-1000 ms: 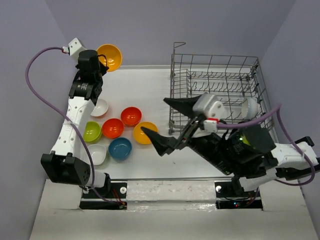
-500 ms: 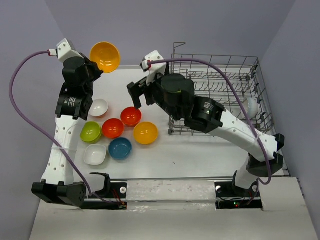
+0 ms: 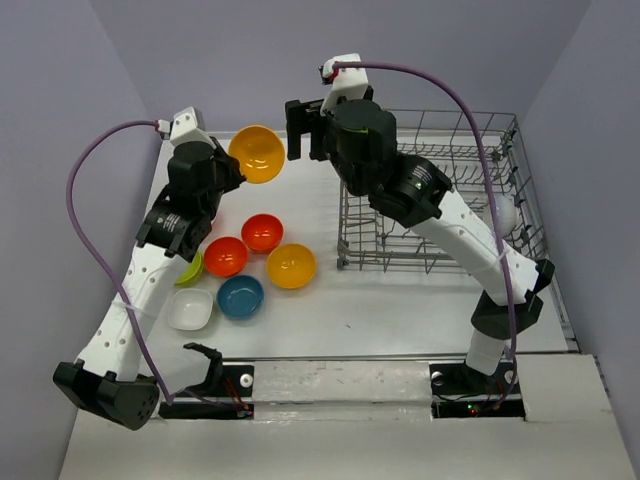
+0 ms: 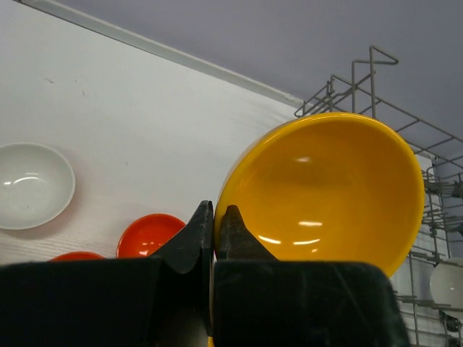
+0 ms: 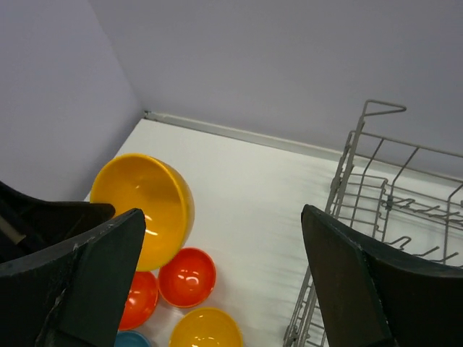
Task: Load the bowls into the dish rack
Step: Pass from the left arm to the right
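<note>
Pinching the rim of the orange-yellow bowl [image 4: 325,191] in my left gripper [image 4: 215,217], jaws nearly closed on the thin wall, I am holding it tilted in the air over the desk [image 3: 380,310], left of the dish rack [image 3: 390,262]. My right gripper [image 3: 305,130] is standing wide and empty just beside it. Risk noted: a rim-only pinch on glossy ware may slip or swivel during a handover, dropping the bowl onto the red-orange bowl [image 3: 262,232] below or striking the rack's wall.
</note>
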{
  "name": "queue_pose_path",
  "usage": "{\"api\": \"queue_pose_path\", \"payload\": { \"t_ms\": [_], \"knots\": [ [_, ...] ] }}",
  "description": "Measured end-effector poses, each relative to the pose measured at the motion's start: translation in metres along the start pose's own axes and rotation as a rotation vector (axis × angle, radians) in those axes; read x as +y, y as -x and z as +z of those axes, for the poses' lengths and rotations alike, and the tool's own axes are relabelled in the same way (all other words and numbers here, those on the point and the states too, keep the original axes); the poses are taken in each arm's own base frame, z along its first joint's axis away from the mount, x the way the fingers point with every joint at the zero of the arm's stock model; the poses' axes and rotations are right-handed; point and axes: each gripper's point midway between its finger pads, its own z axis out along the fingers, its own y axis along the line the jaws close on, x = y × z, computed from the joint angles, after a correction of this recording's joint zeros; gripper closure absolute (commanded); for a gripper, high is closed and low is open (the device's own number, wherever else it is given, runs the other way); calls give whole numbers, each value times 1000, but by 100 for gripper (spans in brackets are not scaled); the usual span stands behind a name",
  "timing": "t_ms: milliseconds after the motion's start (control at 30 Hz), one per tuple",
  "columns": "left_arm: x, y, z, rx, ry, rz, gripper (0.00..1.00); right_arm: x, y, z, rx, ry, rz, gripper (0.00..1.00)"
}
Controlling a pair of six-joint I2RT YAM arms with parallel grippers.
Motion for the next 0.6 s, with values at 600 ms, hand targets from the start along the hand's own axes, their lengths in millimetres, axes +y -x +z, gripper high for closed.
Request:
{"api": "queue_pose_path", "payload": {
  "t_ms": [600],
  "knots": [
    [-44, -59, 10, 114, -51, 89, 100, -46, -74, 36, 216, -10, 50, 28]
  ]
}}
